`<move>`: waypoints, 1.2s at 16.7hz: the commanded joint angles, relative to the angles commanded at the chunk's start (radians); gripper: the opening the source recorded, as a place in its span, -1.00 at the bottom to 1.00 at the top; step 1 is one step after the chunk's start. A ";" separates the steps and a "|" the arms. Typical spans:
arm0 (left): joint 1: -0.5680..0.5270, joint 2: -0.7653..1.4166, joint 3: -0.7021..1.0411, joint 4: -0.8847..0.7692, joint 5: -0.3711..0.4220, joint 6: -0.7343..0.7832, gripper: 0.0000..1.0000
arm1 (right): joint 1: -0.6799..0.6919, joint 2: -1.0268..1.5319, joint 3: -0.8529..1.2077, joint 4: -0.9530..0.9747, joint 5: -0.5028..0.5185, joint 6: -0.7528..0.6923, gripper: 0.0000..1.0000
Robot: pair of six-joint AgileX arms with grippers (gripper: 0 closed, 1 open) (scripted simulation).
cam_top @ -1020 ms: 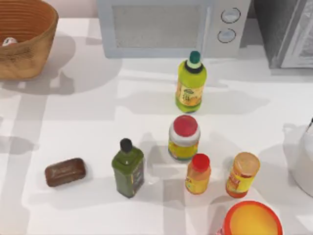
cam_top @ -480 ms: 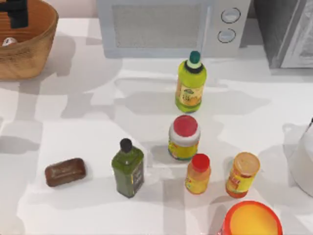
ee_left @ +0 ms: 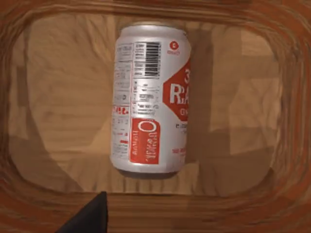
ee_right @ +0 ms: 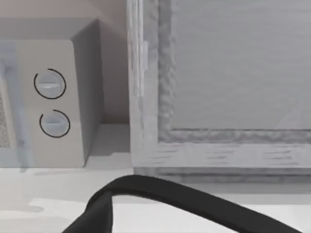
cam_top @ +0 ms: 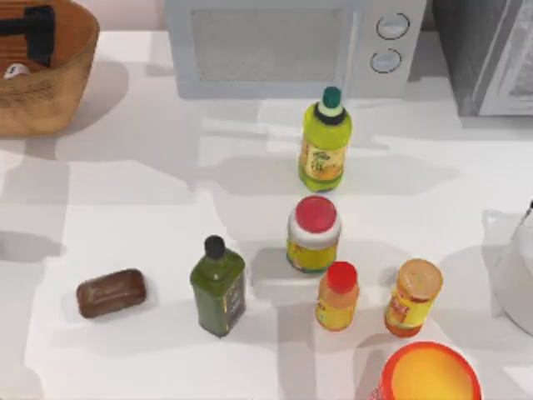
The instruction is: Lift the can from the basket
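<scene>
The woven orange-brown basket [cam_top: 62, 79] stands at the table's far left corner. The can [cam_top: 12, 71] lies inside it as a small white patch near the left edge. In the left wrist view the can [ee_left: 150, 97] lies on its side on the flat basket floor [ee_left: 63, 97], white and silver with red panels and a barcode, and the ribbed walls ring it. My left gripper [cam_top: 35, 33] hangs over the basket's inside, above the can and apart from it. The black handle of the white jug [ee_right: 194, 199] crosses the right wrist view.
A microwave [cam_top: 275, 42] stands at the back. Mid-table are a yellow-green bottle [cam_top: 325, 142], a red-lidded jar [cam_top: 314, 233], a dark green bottle [cam_top: 218, 283], an orange bottle [cam_top: 337, 296], an orange-lidded jar [cam_top: 414, 296] and a brown block [cam_top: 111, 292]. A white jug [cam_top: 512, 275] stands at the right.
My left gripper has come into the top view over the basket and moved a little further in above the can. The things on the table have not moved.
</scene>
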 joint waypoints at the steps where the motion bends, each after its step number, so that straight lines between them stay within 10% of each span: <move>1: 0.005 0.046 0.058 -0.033 -0.001 0.013 1.00 | 0.000 0.000 0.000 0.000 0.000 0.000 1.00; 8: 0.030 0.225 0.359 -0.172 -0.016 0.100 1.00 | 0.000 0.000 0.000 0.000 0.000 0.000 1.00; 20: 0.024 0.294 0.367 -0.099 -0.019 0.099 1.00 | 0.000 0.000 0.000 0.000 0.000 0.000 1.00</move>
